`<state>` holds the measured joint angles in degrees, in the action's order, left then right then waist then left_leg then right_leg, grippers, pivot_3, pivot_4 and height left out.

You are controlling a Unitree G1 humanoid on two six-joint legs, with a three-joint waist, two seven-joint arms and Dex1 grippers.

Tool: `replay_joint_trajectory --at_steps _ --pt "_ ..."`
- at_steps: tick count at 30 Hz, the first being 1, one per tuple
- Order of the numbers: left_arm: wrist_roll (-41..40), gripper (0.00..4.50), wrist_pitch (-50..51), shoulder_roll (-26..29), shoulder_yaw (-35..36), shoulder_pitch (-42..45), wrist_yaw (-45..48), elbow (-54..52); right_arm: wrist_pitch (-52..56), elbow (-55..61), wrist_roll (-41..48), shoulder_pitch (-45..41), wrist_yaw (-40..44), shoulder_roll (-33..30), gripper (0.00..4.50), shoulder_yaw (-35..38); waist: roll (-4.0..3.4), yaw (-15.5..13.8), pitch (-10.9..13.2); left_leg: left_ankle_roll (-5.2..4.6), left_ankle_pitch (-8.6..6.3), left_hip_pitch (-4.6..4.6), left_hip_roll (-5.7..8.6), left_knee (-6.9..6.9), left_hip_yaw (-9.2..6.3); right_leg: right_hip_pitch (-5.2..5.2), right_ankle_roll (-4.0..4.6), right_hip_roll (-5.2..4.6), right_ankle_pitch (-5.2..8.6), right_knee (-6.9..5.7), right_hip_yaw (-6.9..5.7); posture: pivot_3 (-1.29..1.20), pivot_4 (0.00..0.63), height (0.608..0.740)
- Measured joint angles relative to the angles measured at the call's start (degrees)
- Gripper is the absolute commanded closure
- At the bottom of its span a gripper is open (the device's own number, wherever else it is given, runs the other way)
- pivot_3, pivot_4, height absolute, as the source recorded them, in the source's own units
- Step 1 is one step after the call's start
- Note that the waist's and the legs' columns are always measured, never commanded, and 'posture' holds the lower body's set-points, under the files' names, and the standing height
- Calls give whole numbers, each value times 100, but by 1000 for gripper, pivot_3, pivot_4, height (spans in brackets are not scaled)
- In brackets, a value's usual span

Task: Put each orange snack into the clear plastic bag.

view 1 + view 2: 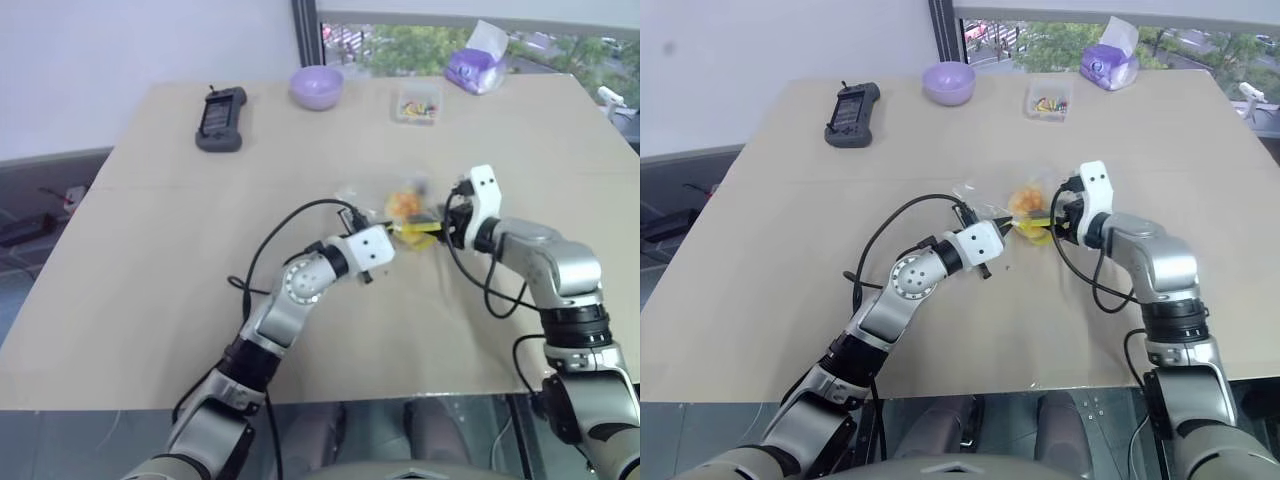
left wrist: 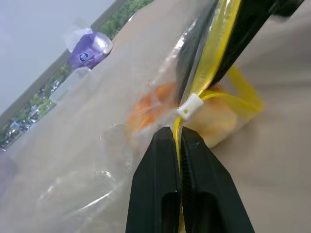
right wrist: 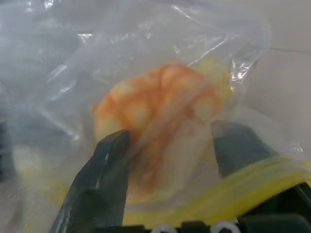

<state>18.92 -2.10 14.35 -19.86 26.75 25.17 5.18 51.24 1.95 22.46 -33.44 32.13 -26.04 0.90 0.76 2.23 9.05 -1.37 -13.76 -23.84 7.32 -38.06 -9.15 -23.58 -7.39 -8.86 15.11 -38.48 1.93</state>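
Note:
The clear plastic bag [image 1: 360, 197] lies crumpled at mid-table, its yellow zip strip [image 2: 214, 58] facing me. The orange snack [image 3: 165, 107], a round orange-yellow bun, sits inside the bag and is seen through the plastic. My left gripper [image 2: 179, 138] is shut on the yellow zip strip just below the white slider [image 2: 189, 107] and holds the bag's edge up. At the bag's mouth from the right is my right gripper [image 3: 172, 133], open. Its two fingers stand apart on either side of the yellow zip strip; whether they touch it I cannot tell.
Along the far edge of the table [image 1: 150, 300] are a black handheld device [image 1: 220, 118], a purple bowl [image 1: 317, 87], a small clear box of colourful bits [image 1: 417, 105] and a purple tissue pack [image 1: 475, 65]. Black cables hang from both wrists.

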Motion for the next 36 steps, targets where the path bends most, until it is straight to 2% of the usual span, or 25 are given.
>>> replay_joint_trajectory --at_steps 8,11,14,19,27,30,31,32,35,36 --pt "-23 4500 192 84 198 -48 -62 16 -368 683 213 921 1252 -1469 1604 46 2 -37 1 -2 -1 -1 1 0 4 4 -1 -1 0 6 -1 0 150 740" --pt "-50 4500 197 89 198 -48 -61 16 -1062 645 -207 994 1354 -1757 1604 -37 2 -30 1 -2 -1 0 0 0 5 3 -2 -1 0 6 -1 0 150 740" --pt "-87 4500 204 104 199 -49 -57 16 -2139 218 -1150 939 1133 -1976 1604 -460 3 -36 1 -2 -1 1 0 -1 7 4 -2 -1 0 6 -1 0 150 740" --pt "-111 4500 209 104 196 -45 -52 17 -3293 -547 -2295 763 788 -1727 1604 -1181 3 -17 2 -1 -1 1 -1 -1 8 3 -2 -1 0 6 1 0 150 740" --pt "-111 4500 223 126 192 -43 -52 18 -3944 -996 -2809 405 506 -1337 1604 -1288 4 -42 2 -1 0 0 0 -1 4 4 -2 -1 0 8 0 0 150 740" --pt "-110 4500 227 134 191 -46 -52 18 -4064 -999 -2847 378 526 -1335 2226 -1286 3 -44 2 -1 0 0 0 -2 4 4 -2 -1 0 8 0 0 150 740" --pt "-109 4500 228 133 191 -47 -52 18 -4096 -999 -2857 378 549 -1335 2625 -1287 3 -44 2 -1 0 0 0 -2 4 4 -1 -1 0 8 0 0 150 740" --pt "-109 4500 230 132 190 -49 -53 18 -4142 -999 -2870 378 568 -1335 3219 -1287 3 -41 2 -1 -1 0 0 -2 4 4 -2 -1 0 8 0 0 150 740" --pt "-109 4500 231 129 187 -52 -53 18 -4177 -999 -2908 378 589 -1335 4443 -1287 3 -39 2 -1 -1 0 0 -2 4 4 -2 -1 0 8 0 0 150 740" --pt "-108 4500 231 129 187 -52 -53 18 -4191 -999 -2923 378 601 -1335 4443 -1287 3 -39 1 -1 0 0 0 -2 4 4 -1 -1 0 8 0 0 150 740"
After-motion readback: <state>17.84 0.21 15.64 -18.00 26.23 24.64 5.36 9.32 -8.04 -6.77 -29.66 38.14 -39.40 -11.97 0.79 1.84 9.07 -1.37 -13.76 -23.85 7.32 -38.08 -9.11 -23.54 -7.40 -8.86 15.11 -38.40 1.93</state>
